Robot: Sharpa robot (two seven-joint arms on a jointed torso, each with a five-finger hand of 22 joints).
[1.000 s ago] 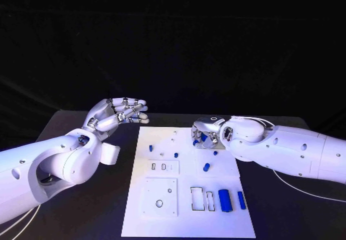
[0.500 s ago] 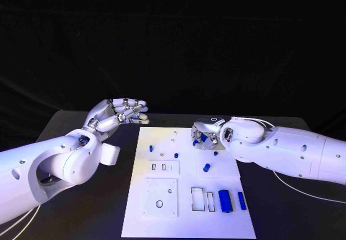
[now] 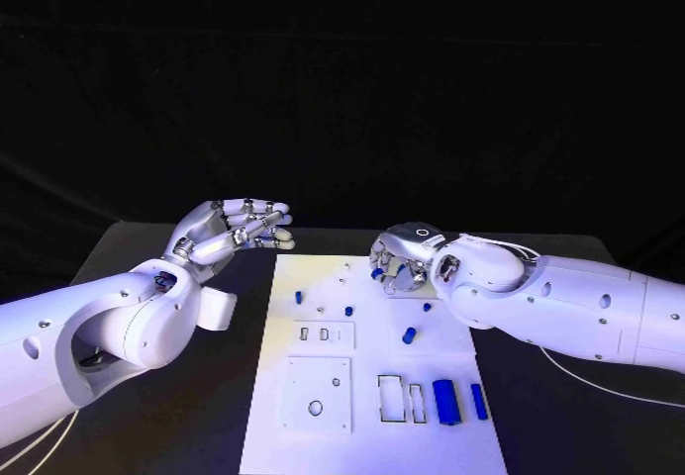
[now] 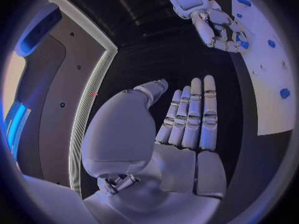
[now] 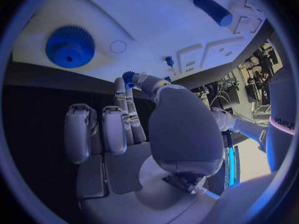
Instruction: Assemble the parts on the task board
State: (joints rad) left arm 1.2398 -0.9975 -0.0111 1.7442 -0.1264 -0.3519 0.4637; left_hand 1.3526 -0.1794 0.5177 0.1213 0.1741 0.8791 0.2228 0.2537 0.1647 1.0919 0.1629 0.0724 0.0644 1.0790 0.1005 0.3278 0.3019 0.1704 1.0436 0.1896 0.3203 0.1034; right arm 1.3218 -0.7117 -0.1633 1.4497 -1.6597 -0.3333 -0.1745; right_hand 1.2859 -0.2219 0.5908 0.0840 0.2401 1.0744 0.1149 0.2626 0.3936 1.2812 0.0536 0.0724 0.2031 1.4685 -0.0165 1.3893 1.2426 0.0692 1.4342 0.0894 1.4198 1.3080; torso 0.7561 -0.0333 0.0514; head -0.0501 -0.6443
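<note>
Blue gear [image 5: 70, 46] nr right hand [image 3: 404, 261] fingers [image 5: 127, 109].

1. The room behind the matte black table [image 3: 171, 396] was dark, with no detail visible.
2. Cool bluish light fell from above, brightening the flat white task board [image 3: 374, 435] and the glossy white arms.
3. Both wrist views bent straight edges and darkened toward their circular rims.

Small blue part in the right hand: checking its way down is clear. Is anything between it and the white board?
Nothing visible does. The right hand pinches the small blue part over the far end of the white task board; the blue gear lies apart, to one side.
</note>
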